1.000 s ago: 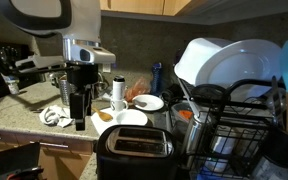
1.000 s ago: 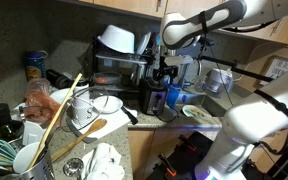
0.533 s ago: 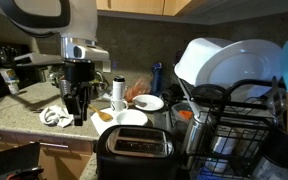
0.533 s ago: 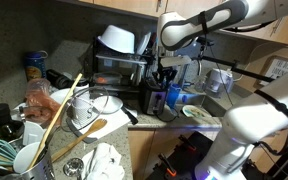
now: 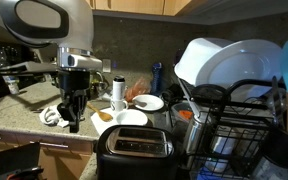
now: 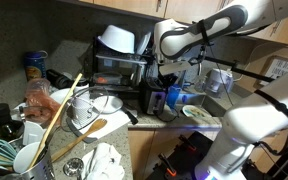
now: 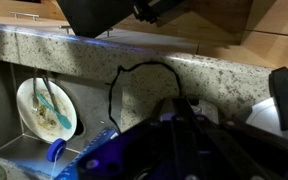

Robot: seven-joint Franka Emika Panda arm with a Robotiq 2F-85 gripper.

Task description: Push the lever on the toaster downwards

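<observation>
The toaster point(image 5: 134, 151) is a black box with a silver slotted top, standing at the counter's near edge; in an exterior view it shows as a dark block point(image 6: 155, 99) beside the dish rack. I cannot make out its lever. My gripper point(image 5: 72, 122) hangs to the left of the toaster, just above the counter, apart from it and shut on nothing. In an exterior view the gripper point(image 6: 170, 86) sits close above the toaster's end. In the wrist view the dark fingers point(image 7: 176, 108) meet over speckled counter.
White plates point(image 5: 145, 102) and a spray can point(image 5: 118, 90) stand behind the toaster. A black wire dish rack point(image 5: 234, 125) with white bowls fills the right. A plate with utensils point(image 7: 45, 108) lies in a sink, and a black cord point(image 7: 124, 76) loops over the counter.
The fingers have closed from wide open to shut. The arm has shifted a little to the left in an exterior view.
</observation>
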